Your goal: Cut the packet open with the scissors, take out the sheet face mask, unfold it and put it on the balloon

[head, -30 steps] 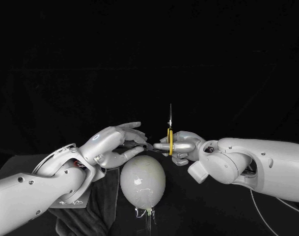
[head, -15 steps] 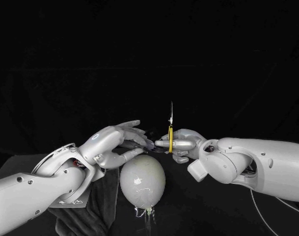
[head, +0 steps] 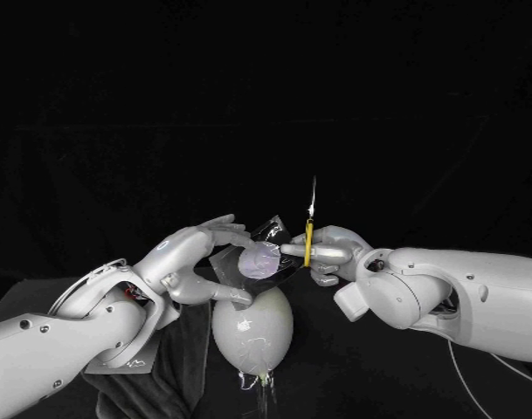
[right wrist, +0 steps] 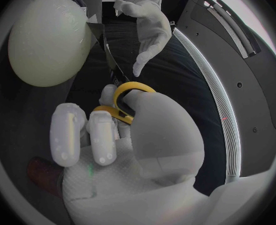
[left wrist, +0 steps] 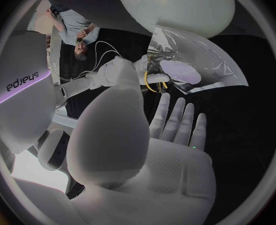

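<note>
Dim black surroundings, fisheye-warped wrist views

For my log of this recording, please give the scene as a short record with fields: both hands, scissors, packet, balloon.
left hand: fingers straight and apart, holding nothing, beside the packet
right hand: grips the scissors by their yellow handles
scissors: tip up in the head view, at the packet's edge
packet: clear, raised between the hands, pale mask inside; cut or not cannot be told
balloon: pale, below the packet, no mask on it
</note>
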You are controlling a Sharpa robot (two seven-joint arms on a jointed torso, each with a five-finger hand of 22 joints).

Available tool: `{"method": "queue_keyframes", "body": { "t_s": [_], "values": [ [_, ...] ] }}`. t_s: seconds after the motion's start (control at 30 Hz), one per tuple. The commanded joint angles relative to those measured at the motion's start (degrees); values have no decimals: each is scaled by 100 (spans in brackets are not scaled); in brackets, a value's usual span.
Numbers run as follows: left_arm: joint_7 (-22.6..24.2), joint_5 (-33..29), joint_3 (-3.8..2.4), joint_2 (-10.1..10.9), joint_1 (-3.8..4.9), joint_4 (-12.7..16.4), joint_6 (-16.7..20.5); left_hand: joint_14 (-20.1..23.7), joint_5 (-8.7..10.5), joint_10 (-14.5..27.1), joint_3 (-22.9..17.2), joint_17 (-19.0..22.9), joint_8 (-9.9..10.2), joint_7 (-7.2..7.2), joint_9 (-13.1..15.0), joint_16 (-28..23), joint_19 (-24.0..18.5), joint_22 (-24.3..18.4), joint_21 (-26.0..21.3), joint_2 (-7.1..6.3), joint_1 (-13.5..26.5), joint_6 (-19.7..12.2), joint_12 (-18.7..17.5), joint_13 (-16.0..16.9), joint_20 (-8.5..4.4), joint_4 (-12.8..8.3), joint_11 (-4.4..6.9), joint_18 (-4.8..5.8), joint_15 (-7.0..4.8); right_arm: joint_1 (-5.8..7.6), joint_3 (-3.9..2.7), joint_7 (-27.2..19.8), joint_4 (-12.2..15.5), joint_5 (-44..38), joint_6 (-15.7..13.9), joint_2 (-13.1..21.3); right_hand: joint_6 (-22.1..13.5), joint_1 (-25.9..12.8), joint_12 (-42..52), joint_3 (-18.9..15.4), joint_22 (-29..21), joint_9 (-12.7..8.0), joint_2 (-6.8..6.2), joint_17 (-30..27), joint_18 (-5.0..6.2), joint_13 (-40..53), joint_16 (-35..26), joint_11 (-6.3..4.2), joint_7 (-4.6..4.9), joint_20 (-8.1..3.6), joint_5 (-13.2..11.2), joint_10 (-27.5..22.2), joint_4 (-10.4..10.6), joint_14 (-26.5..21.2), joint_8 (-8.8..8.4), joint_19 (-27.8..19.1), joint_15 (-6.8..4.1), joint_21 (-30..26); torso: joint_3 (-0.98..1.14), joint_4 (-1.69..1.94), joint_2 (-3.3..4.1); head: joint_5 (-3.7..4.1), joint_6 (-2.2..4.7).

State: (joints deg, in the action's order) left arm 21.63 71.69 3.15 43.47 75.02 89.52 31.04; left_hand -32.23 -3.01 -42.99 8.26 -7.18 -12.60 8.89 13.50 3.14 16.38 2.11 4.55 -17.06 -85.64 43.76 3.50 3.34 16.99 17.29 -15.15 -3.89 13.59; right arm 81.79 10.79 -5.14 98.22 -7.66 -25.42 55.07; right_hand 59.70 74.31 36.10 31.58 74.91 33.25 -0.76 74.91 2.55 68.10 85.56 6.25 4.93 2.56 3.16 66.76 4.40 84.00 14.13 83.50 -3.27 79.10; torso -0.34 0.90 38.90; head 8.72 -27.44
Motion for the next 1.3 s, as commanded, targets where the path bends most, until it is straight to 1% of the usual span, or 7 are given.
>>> {"method": "queue_keyframes", "body": {
  "t_s": [0.03,0.4,0.67,0.7,0.83,1.13,1.3],
  "values": [
    [-402,-472,-5,40,10,19,-114,95,-16,85,78,24,59,-5,-22,-33,-45,-6,-42,-11,77,-81,-40,-12,5,4,-1,68,-1,3,-6,-262,30,-94,-132,20,42,-67,2119,581,962,16,1,370,7,-10,34,-644,-33,9,-13,1852,-554,383,27,44,-50,23,-1,-4,2,-9,29],
    [-723,-2503,0,205,9,-65,-289,488,-24,564,394,113,200,-11,-120,-62,-2,7,-35,-44,155,-413,-70,-41,5,5,-66,62,65,2,-9,-507,157,-276,-246,164,43,-88,2136,605,981,38,-8,379,-1,9,37,-647,-36,6,-21,1856,-579,384,41,63,-52,56,9,-1,-6,-40,80],
    [-717,-5266,17,190,-21,-304,-233,-77,-47,830,263,-14,326,105,-209,74,1272,220,431,-13,-37,-725,-71,-46,-35,7,-85,-88,60,4,-77,-759,213,-342,-318,232,42,-92,2149,610,988,44,-10,383,-4,20,39,-648,-37,5,-23,1859,-587,385,44,69,-53,67,22,-1,-12,-107,171],
    [-714,-5530,21,182,-29,-341,-241,-170,-29,625,180,-37,327,207,-206,101,1377,236,480,32,-33,-719,-26,-17,-33,-10,349,-119,40,7,-90,-775,204,-332,-328,230,38,-97,2140,623,995,53,-13,394,-7,18,43,-649,-38,4,-23,1858,-602,388,48,77,-55,80,25,-2,-17,-112,187],
    [-734,-6620,36,147,-68,-510,-382,-611,-28,482,129,-136,326,194,-203,247,1927,299,681,150,-15,-730,-24,-10,-50,3,601,-259,-17,40,-151,-837,117,-279,-384,184,37,-98,2142,629,993,57,-14,388,-6,21,41,-650,-38,3,-23,1859,-609,387,50,74,-55,75,28,-7,-30,-119,227],
    [-747,-8247,50,4,-164,-847,-1121,-1264,-37,-124,190,-264,462,526,-307,455,2748,319,916,195,148,-1147,37,34,-36,4,208,-574,-208,213,-261,-961,-190,-191,-477,-66,30,-106,2164,652,1002,72,-15,399,-9,42,46,-650,-38,1,-22,1863,-634,389,57,83,-57,89,10,14,-19,-208,369],
    [-517,-8738,50,-111,-200,-1005,-1971,-921,-30,-163,210,-179,490,409,-325,331,1804,113,488,196,433,-1260,22,27,-21,7,392,-441,-163,242,-290,-993,-417,-181,-481,-314,27,-109,2170,665,1002,80,-15,400,-9,50,47,-651,-38,0,-22,1865,-646,390,59,81,-57,86,4,9,-7,-316,423]
  ]
}}
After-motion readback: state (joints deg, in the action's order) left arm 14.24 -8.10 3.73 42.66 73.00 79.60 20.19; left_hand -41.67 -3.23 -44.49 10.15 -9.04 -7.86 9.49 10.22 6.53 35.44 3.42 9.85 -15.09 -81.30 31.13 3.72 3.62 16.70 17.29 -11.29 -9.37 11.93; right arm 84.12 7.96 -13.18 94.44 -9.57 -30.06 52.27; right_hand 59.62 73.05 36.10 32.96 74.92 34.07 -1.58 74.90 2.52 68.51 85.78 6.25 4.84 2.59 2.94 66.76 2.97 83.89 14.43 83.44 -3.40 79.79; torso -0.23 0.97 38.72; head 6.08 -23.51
